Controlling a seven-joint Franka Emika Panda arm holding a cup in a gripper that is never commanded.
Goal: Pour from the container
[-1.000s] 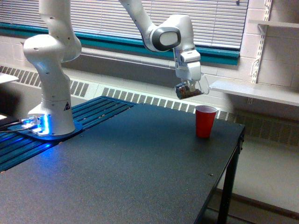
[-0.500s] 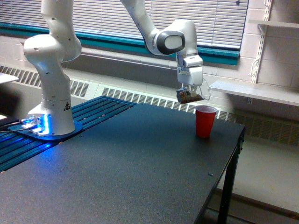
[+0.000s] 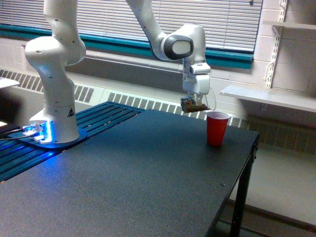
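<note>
The black table (image 3: 148, 177) fills the lower part of the exterior view, with the Franka arm's white base (image 3: 53, 106) bolted at its nine o'clock edge on a blue-lit mounting plate (image 3: 42, 137). A radiator grille (image 3: 148, 104) and window blinds (image 3: 217, 19) run along the wall behind, and a white shelf (image 3: 269, 96) juts out at three o'clock.

The red cup (image 3: 217, 128) stands upright near the table's far corner, with open floor beyond the edge. At its ten o'clock, raised above the rim and apart from it, the gripper (image 3: 192, 102) pinches the container (image 3: 191, 104), a small clear jar tilted on its side with brownish grains showing through the wall.

The main risk seems to be a missed pour: the jar's mouth looks offset to the cup's ten o'clock rather than over the opening, so grains tipped from here would likely scatter on the table. A descending wrist could also nudge the light cup toward the nearby edge. Nothing stands between jar and cup.
</note>
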